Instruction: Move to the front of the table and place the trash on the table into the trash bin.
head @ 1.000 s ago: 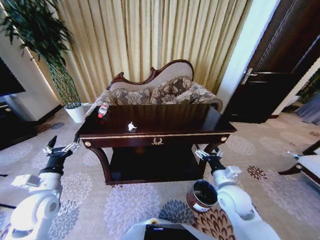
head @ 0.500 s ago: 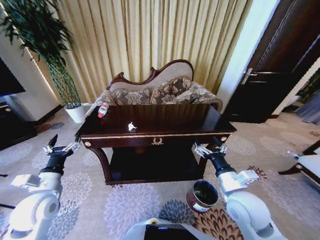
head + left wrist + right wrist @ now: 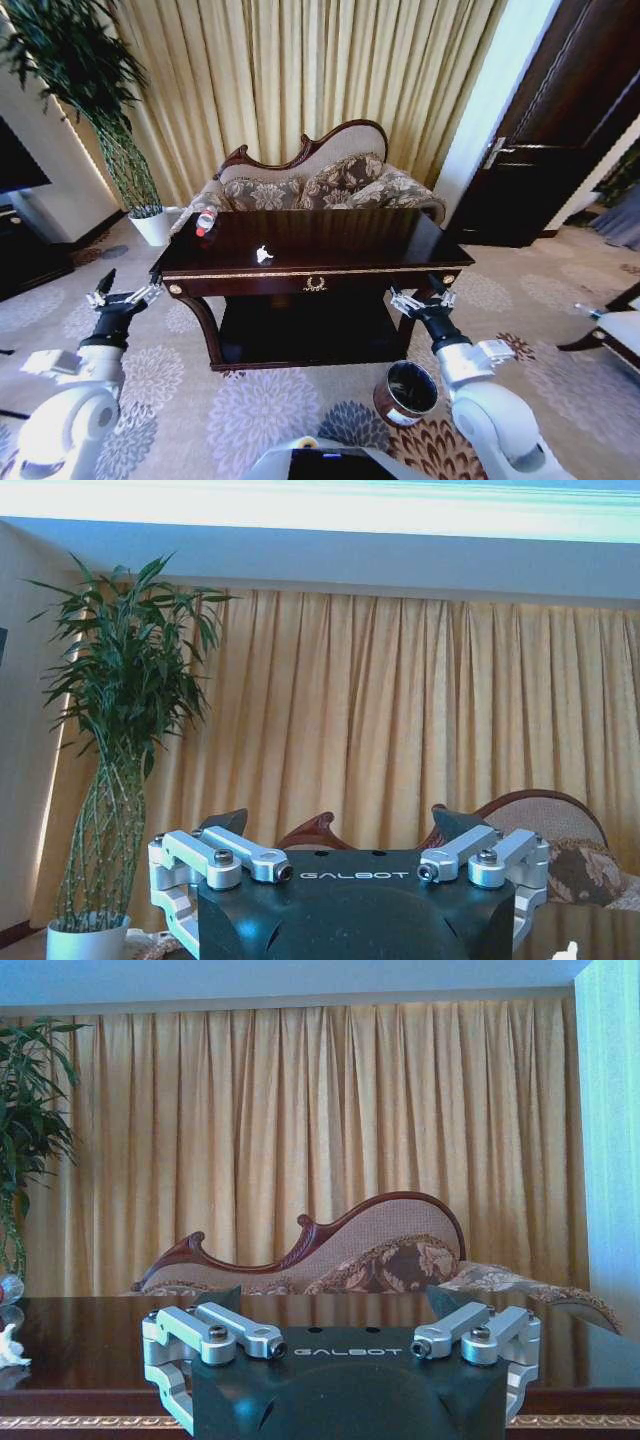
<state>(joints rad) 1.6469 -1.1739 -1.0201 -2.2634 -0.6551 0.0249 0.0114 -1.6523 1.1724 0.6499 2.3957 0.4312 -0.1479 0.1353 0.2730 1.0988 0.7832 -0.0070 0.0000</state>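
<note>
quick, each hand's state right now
Left hand: open, holding nothing, off the table's left end.
Right hand: open, holding nothing, by its front right corner.

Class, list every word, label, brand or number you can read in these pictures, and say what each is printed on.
"GALBOT": on the left gripper body, left wrist view.
"GALBOT": on the right gripper body, right wrist view.
Bottle label: too small to read.
Gold emblem on the table: an ornament, no words.

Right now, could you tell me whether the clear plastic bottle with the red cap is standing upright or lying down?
Lying down: the clear plastic bottle with the red cap rests on its side at the dark glossy wooden table's far left corner.
</note>
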